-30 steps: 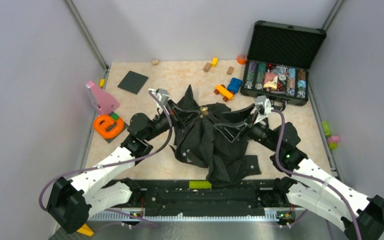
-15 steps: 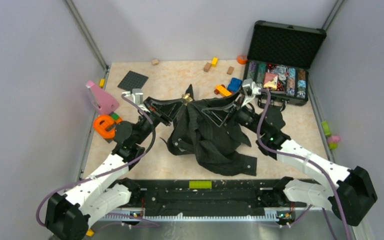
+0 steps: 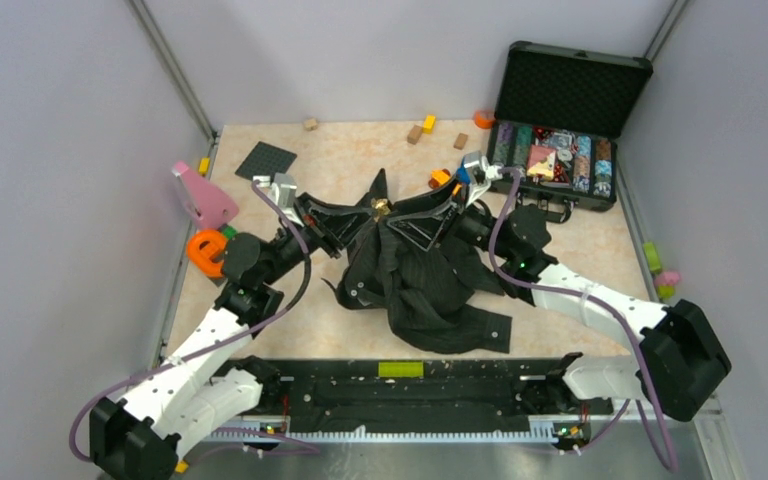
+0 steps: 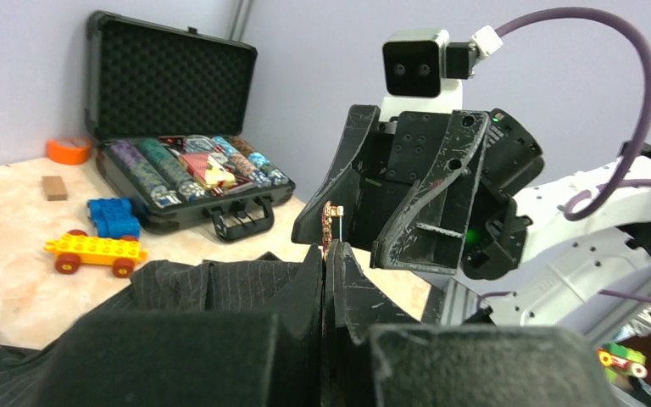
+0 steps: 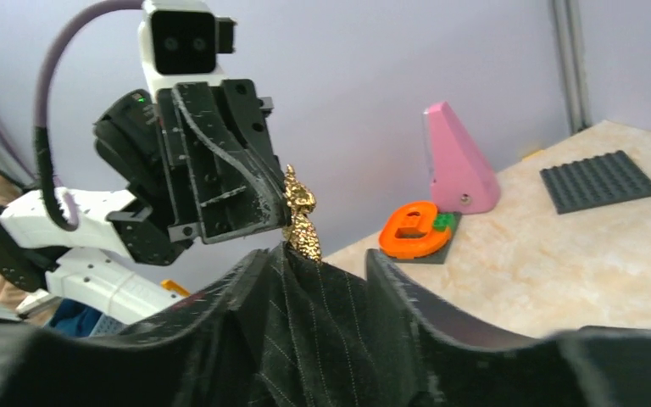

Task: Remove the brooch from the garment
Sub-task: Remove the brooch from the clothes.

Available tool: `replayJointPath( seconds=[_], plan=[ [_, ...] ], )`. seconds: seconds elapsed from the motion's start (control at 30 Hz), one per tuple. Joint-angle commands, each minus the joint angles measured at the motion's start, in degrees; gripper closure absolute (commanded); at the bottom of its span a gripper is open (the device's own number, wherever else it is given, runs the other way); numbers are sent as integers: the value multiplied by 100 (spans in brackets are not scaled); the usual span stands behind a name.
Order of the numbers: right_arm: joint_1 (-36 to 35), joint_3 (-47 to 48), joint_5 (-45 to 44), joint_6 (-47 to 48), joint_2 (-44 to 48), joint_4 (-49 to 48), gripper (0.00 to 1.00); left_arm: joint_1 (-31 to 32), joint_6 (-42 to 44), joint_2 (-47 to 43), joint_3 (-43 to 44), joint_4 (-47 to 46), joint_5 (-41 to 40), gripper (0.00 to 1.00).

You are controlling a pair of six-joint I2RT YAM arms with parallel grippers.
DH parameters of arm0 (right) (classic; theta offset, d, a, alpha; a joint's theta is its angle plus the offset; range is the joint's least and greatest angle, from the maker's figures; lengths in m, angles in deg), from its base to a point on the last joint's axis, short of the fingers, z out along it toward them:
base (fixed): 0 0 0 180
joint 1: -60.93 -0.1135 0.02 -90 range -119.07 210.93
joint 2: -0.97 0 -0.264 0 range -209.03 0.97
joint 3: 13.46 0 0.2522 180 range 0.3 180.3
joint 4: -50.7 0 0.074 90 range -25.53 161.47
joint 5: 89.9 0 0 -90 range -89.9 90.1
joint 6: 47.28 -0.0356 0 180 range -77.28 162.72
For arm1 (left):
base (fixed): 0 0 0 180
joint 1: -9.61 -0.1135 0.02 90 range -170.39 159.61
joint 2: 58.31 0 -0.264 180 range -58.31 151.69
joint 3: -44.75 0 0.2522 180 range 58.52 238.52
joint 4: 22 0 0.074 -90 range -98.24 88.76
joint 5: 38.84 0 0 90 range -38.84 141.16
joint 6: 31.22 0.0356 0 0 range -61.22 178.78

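Observation:
The garment [image 3: 420, 285] is a dark pinstriped shirt, bunched mid-table and pulled up into a peak between both arms. The gold brooch [image 3: 381, 207] sits at that peak. In the left wrist view the brooch [image 4: 331, 222] sticks up edge-on from the tips of my left gripper [image 4: 331, 252], which is shut on it, with shirt cloth [image 4: 203, 284] just to the left. My right gripper [image 5: 322, 259] holds nothing yet, its part-closed jaws near the brooch [image 5: 302, 219]. The two grippers [image 3: 370, 211] [image 3: 398, 213] meet tip to tip.
An open black case [image 3: 558, 160] of chips stands at the back right, with a toy car [image 4: 93, 252] and a blue block [image 4: 112, 217] in front of it. A pink wedge [image 3: 203, 197], an orange ring [image 3: 210, 250] and a dark baseplate [image 3: 265, 163] lie at the left. Small wooden blocks [image 3: 415, 133] sit at the back.
Both grippers have moved toward the back of the table, the left dragging the garment up and away from the near edge. The right jaws have narrowed. The left stays shut.

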Motion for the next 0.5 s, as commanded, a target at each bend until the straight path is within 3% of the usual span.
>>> replayJointPath(
  seconds=[0.0,0.1,0.23,0.37,0.47],
  plan=[
    [-51,-161,358,-507,-128,-1441,57,-143,-385,-189,-79,-1060,586,100],
    [-223,-246,343,-547,-157,-1790,57,-152,-283,-215,71,-720,823,100],
    [-439,-103,269,-276,-146,-1363,57,-143,-293,-350,-46,-764,761,100],
    [-518,-66,206,-253,-191,-1367,75,-144,-284,-399,-44,-777,800,100],
    [-535,-42,224,-295,-223,-1396,77,-147,-285,-447,-38,-778,822,100]
  ],
)
